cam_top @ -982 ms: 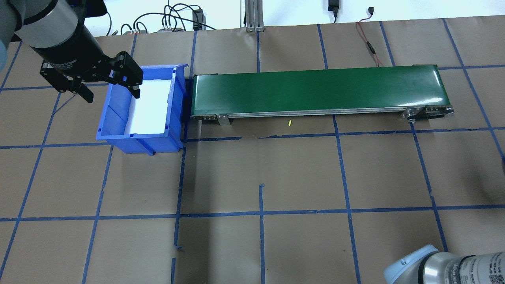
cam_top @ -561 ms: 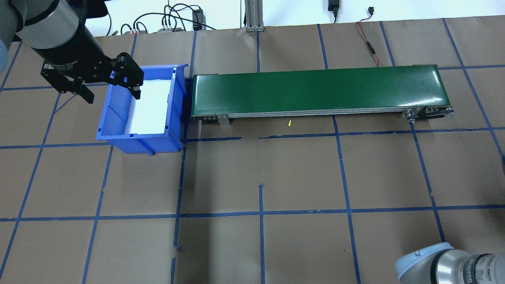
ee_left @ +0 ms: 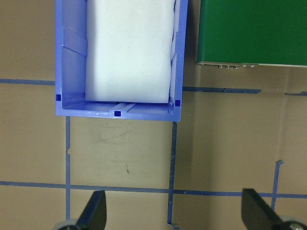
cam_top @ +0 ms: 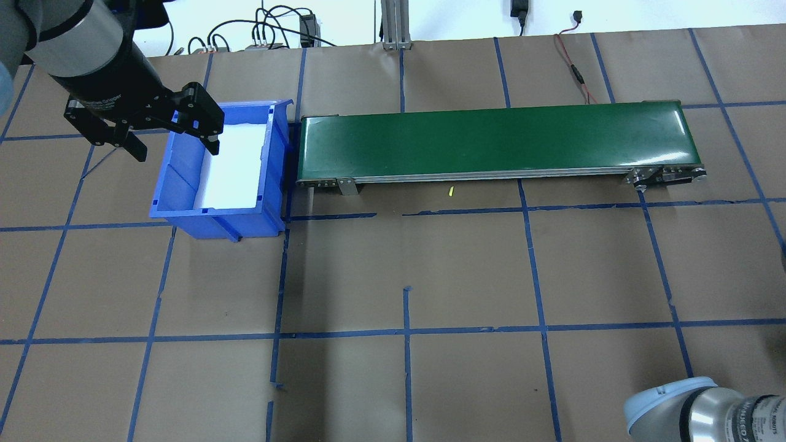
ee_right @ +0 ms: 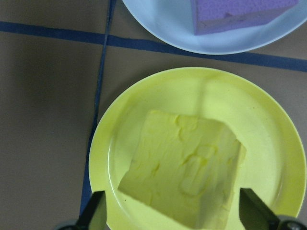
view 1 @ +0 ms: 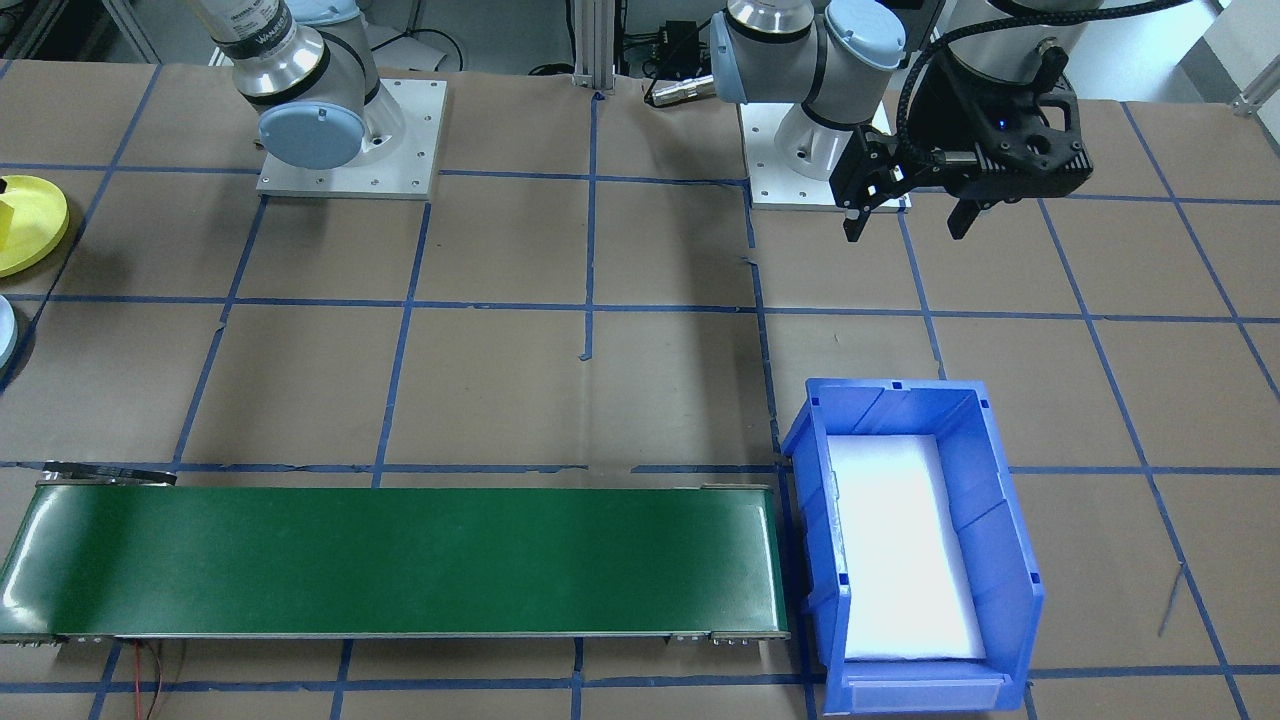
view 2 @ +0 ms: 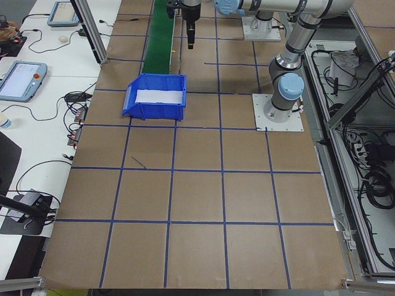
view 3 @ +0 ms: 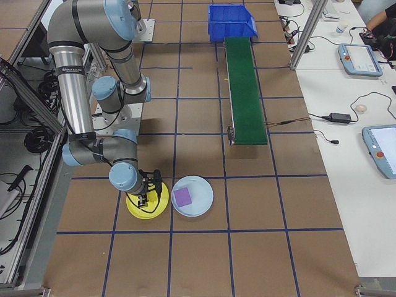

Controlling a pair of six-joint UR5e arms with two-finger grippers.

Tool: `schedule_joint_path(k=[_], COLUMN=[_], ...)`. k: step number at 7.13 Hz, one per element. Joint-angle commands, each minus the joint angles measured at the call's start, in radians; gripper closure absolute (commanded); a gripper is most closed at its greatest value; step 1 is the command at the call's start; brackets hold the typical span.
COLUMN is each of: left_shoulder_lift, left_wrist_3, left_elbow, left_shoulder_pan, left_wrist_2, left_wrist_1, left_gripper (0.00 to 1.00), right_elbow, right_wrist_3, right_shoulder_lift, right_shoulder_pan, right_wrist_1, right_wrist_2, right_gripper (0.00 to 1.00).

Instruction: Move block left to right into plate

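While the right gripper point(ee_right: 170, 215) hangs spread over it, the dimpled yellow foam block point(ee_right: 184, 170) sits lower-centre in the round yellow plate point(ee_right: 120, 139); likely light and squashy, best pinched across flat sides. Left gripper point(ee_left: 175, 213) also gapes.

Yellow block point(ee_right: 184, 175) lying tilted on yellow plate point(ee_right: 278, 139), purple block point(ee_right: 240, 14) seen on pale blue plate point(ee_right: 158, 21) beside it

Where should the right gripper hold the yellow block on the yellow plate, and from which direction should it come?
Probably across the yellow block's two flat opposite sides, coming straight down from above. The right gripper is open with a finger on either side, and the yellow plate's raised rim would hinder a low sideways approach.
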State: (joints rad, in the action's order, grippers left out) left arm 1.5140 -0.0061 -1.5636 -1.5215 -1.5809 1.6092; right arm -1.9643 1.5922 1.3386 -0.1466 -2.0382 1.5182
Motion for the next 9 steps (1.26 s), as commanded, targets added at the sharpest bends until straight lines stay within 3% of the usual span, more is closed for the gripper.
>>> schedule_joint_path(k=[1,2,3,8,9], left_shoulder_lift=[0.0,0.0,0.0,0.0,0.0], left_wrist_3=[0.0,0.0,0.0,0.0,0.0], left_elbow=[-0.003,-0.001,-0.001,0.004,0.004], left_shoulder_pan=[0.0,0.0,0.0,0.0,0.001], left_wrist_2=[0.002,-0.001,0.001,-0.005,-0.005], left_wrist_1=[0.0,0.0,0.0,0.0,0.0], left_gripper=[0.0,0.0,0.0,0.0,0.0], right_elbow=[0.022,0.05,0.068,0.088,0.131], right_wrist_3=[-0.094,-0.174,-0.237,-0.781,-0.901], right_shoulder_lift=[0.019,0.037,0.077,0.186,0.215], right_shoulder_pan=[-0.089,-0.21,-0.329,-0.744,-0.859], right_wrist_1=[0.007,0.012,0.021,0.134,0.204], right_wrist_2=[0.008,0.075,0.088,0.1,0.108], right_gripper=[0.0,0.0,0.0,0.0,0.0])
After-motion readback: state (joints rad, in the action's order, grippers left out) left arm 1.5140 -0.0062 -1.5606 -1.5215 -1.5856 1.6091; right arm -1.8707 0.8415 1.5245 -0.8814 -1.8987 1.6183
